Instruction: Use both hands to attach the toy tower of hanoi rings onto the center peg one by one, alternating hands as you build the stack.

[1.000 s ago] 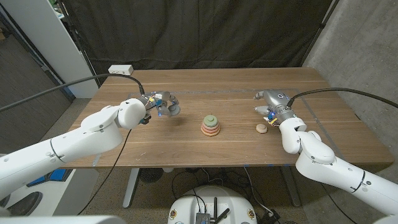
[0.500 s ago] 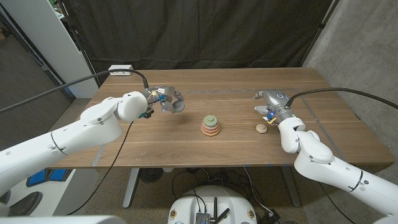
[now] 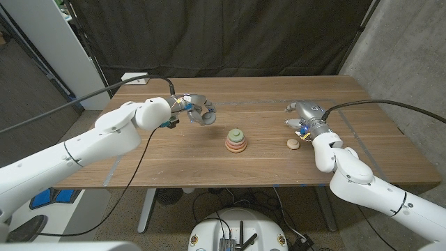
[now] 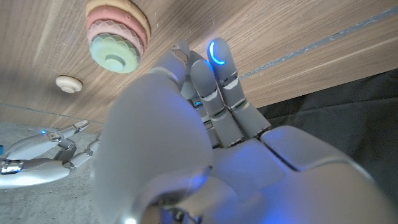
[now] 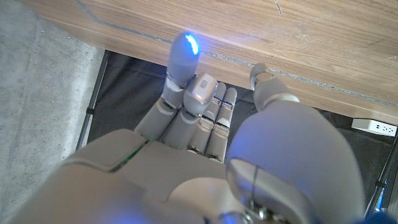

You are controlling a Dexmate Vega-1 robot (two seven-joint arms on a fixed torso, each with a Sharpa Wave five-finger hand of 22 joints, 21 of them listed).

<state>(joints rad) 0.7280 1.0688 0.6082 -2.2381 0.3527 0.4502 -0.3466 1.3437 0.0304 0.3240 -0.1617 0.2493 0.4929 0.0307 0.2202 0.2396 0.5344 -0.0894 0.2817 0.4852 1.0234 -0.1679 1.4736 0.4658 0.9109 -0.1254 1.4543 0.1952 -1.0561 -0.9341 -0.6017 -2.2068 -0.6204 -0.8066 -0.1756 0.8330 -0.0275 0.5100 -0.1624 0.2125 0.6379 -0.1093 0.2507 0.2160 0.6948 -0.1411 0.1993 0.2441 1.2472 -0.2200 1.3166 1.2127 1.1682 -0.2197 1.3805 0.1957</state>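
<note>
In the head view my left hand [image 3: 198, 111] hangs above the brown wooden table [image 3: 209, 167] with its fingers curled in; I cannot tell whether they close on anything. The stack of pastel toy rings on its peg [image 3: 236, 141], orange-pink at the bottom and a green one on top, stands a little ahead of that hand towards my right side, apart from it. My right hand [image 3: 304, 118] sits low over the table on the far side of the stack, and the small round beige ring [image 3: 293, 144] lies on the wood just beside it, on the side nearer my body. In the left wrist view I look along the palm side of my left hand [image 4: 186, 124]: its fingers [image 4: 217, 68] lie together and bend inward, and what is under them is hidden. Beyond the fingertips I see the ring stack [image 4: 118, 37], the beige ring [image 4: 68, 83] past it, and my right hand [image 4: 43, 152] further off. In the right wrist view my right hand [image 5: 217, 143] reaches forward with its fingers side by side, the thumb apart, and nothing between them.
</note>
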